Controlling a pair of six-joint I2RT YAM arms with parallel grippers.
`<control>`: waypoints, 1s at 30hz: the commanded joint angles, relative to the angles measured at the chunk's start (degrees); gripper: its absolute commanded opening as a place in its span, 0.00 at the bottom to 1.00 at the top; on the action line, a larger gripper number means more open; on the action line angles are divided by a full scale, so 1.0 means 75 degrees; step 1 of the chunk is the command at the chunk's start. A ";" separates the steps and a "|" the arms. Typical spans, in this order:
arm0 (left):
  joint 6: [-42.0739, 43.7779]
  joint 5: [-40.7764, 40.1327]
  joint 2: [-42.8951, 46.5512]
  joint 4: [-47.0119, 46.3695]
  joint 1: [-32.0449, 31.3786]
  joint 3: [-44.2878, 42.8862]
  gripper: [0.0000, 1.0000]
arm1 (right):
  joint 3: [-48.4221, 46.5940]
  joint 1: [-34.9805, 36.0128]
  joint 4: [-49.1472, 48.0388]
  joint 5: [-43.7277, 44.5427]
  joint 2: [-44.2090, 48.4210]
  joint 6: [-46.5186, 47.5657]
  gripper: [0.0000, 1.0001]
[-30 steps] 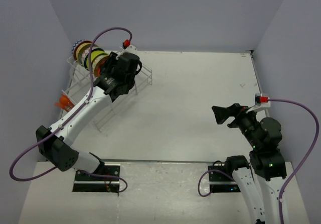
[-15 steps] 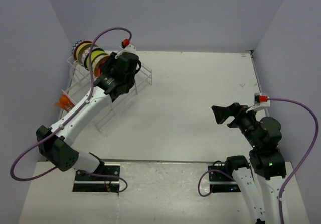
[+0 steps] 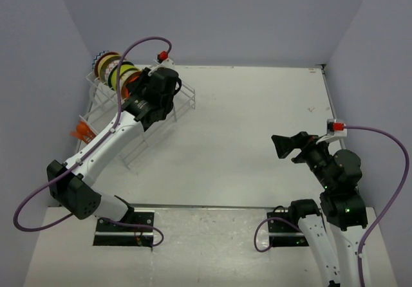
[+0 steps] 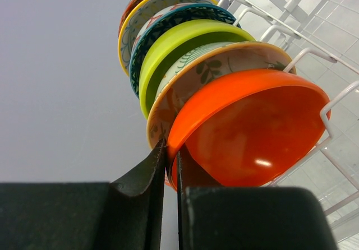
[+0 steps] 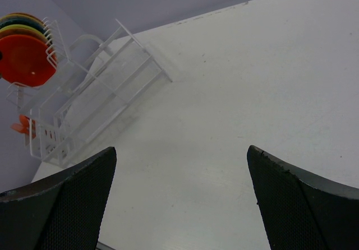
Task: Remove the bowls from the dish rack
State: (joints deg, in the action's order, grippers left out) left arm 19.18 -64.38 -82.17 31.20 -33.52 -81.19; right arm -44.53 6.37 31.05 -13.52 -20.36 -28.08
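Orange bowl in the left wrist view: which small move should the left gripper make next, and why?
Probably lift it straight up: the left gripper seems shut on the rim of the orange bowl, while the bowl stands in the dish rack.

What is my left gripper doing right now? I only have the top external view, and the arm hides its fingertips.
Observer: In the left wrist view, the left gripper straddles the rim of the orange bowl, the one nearest that camera, and looks closed on it.
Operator: What sits right behind that bowl?
Observer: A leaf-patterned bowl comes next, then a lime-green bowl, with more rims beyond.
Operator: And the right gripper?
Observer: The right wrist view shows the right gripper wide open and holding nothing, over the table.
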 commanded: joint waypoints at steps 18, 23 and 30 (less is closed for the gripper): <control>0.0794 -0.0486 0.0210 -0.1312 -0.0534 -0.0003 0.00 | 0.0008 -0.0006 -0.0507 -0.0108 -0.0086 -0.0112 0.99; 0.0841 -0.0744 0.0257 -0.1277 -0.0815 -0.0050 0.00 | -0.0015 0.0006 -0.0554 -0.0108 -0.0098 -0.0136 0.99; 0.0853 -0.1095 0.0409 -0.1184 -0.0922 -0.0284 0.00 | 0.0055 0.0006 -0.0694 -0.0260 -0.0192 -0.0241 0.99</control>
State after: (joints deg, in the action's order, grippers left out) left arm 24.88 -71.46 -82.02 24.99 -39.24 -81.10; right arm -44.53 6.37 28.71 -13.61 -20.99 -29.04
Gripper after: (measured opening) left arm 0.047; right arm 0.987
